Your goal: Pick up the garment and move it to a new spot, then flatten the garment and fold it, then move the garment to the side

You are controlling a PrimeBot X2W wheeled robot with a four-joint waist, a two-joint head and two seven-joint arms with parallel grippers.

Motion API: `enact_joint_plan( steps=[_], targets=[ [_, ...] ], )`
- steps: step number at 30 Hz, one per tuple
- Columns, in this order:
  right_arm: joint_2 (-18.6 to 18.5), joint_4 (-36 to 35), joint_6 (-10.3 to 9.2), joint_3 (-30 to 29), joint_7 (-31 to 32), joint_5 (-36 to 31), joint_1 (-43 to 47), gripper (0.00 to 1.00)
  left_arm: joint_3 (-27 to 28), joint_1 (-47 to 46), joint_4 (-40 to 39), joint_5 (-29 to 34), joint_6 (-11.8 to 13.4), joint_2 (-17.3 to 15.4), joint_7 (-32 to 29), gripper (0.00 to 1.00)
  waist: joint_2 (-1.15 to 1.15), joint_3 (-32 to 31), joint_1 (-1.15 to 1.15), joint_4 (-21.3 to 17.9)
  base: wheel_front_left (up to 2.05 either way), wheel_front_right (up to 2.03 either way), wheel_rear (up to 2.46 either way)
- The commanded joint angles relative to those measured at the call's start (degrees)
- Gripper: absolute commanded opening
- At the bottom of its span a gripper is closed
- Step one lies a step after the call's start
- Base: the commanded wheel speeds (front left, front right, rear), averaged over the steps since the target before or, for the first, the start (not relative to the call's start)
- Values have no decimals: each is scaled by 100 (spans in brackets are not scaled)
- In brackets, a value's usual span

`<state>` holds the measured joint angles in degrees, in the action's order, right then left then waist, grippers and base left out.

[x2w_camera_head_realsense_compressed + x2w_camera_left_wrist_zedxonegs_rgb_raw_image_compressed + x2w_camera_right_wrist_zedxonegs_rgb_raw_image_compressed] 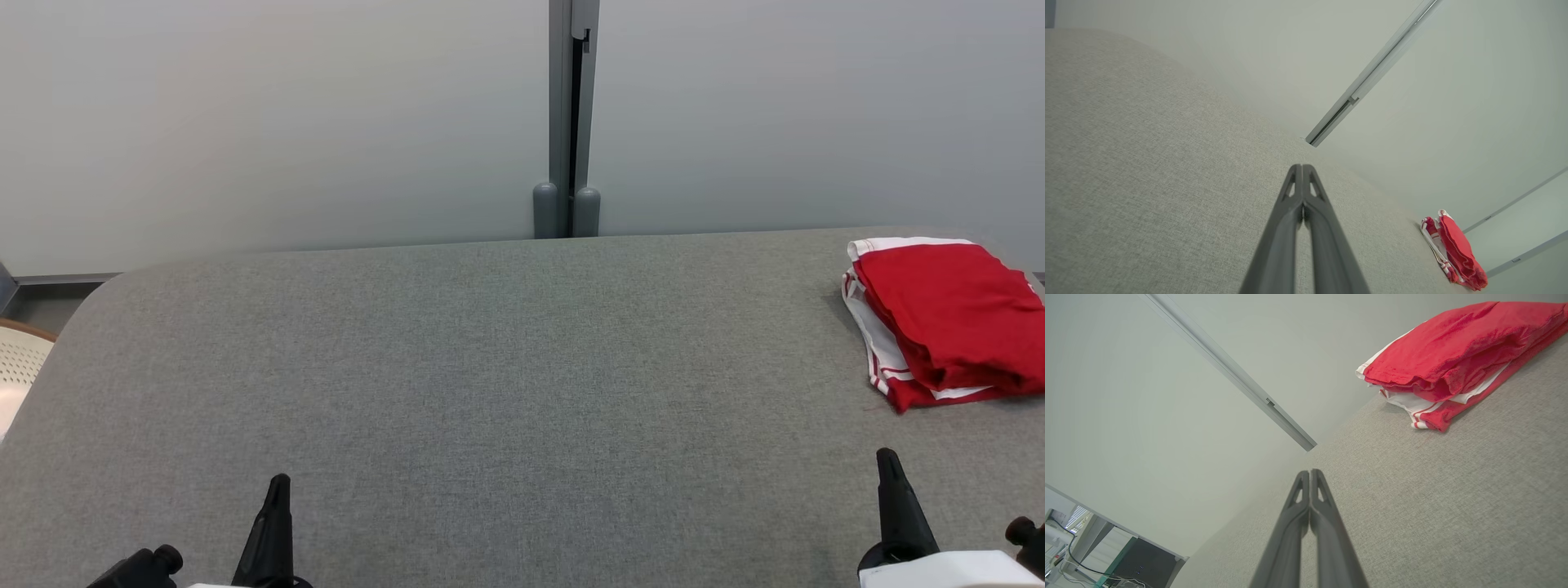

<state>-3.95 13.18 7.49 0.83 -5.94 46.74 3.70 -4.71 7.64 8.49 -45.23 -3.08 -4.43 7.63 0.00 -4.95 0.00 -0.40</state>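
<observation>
The folded red garment [947, 322] lay at the desk's [490, 367] far right corner, so I judged the task finished. My left claw [1302, 167] and right claw [1310, 472], tips together and empty, needed only parking.

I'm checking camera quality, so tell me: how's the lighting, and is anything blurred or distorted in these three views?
Head view: soft, even light, no glare, the garment throwing a faint shadow on the table. Left wrist view: wide-angle bends the table edge; left gripper sharp. Right wrist view: garment crisp, right gripper dark but unblurred.
</observation>
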Motion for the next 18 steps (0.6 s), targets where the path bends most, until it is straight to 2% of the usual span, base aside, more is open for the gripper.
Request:
enact_joint_plan(
  steps=[1,18],
  targets=[
    [-12,-57,1,-38,51,199,-156,0,52,-188,-36,-212,-51,-37,-32,0,0,9,0,1,0,0,0],
    [8,-25,1,-220,375,1433,-408,0,254,-530,113,-1556,-161,-64,-336,0,0,115,0,9,0,0,0]
  ],
)
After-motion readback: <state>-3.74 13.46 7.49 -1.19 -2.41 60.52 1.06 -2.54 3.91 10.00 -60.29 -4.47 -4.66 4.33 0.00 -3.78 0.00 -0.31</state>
